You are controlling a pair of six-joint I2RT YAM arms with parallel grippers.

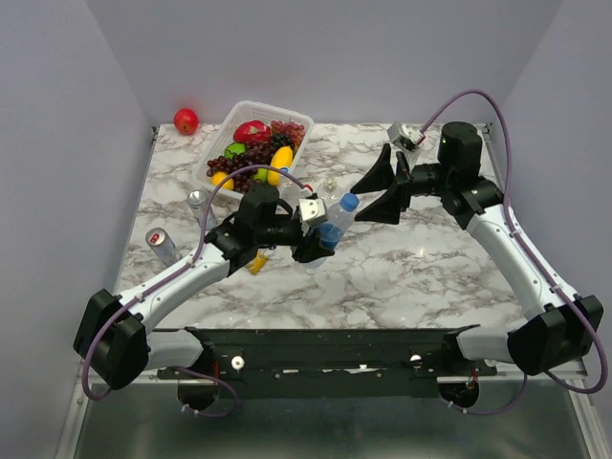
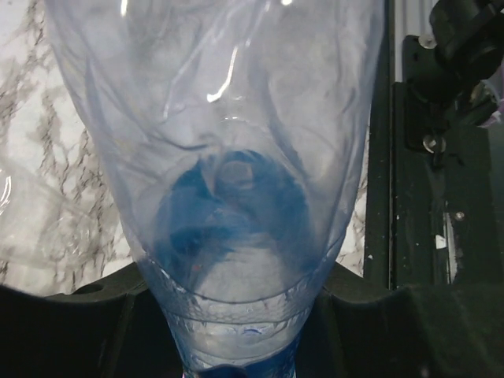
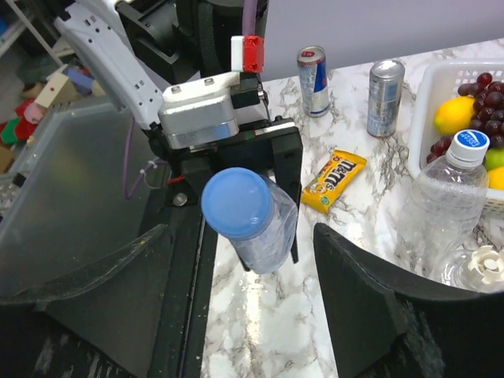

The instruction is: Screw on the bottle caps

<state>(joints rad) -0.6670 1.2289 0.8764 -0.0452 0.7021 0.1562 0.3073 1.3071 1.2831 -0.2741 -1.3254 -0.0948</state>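
My left gripper (image 1: 314, 245) is shut on a blue-tinted bottle (image 1: 330, 229) and holds it tilted above the table, neck toward the right arm. A plain blue cap (image 1: 349, 202) sits on its neck. In the left wrist view the bottle (image 2: 228, 157) fills the frame, clamped between the jaws. My right gripper (image 3: 240, 230) is open; the blue cap (image 3: 236, 201) lies between its fingertips without touching them. A colourless bottle (image 3: 441, 213) with a blue-and-white cap (image 3: 471, 148) stands just behind my left gripper. Beside it is another colourless bottle's pale whitish top (image 3: 484, 264).
A white basket (image 1: 218, 145) of fruit stands at the back left, with a red apple (image 1: 185, 120) to the left of it. Two slim cans (image 3: 313, 69) (image 3: 386, 96) and a yellow candy packet (image 3: 335, 181) lie left of the held bottle. A black frame (image 1: 316, 339) runs along the near edge.
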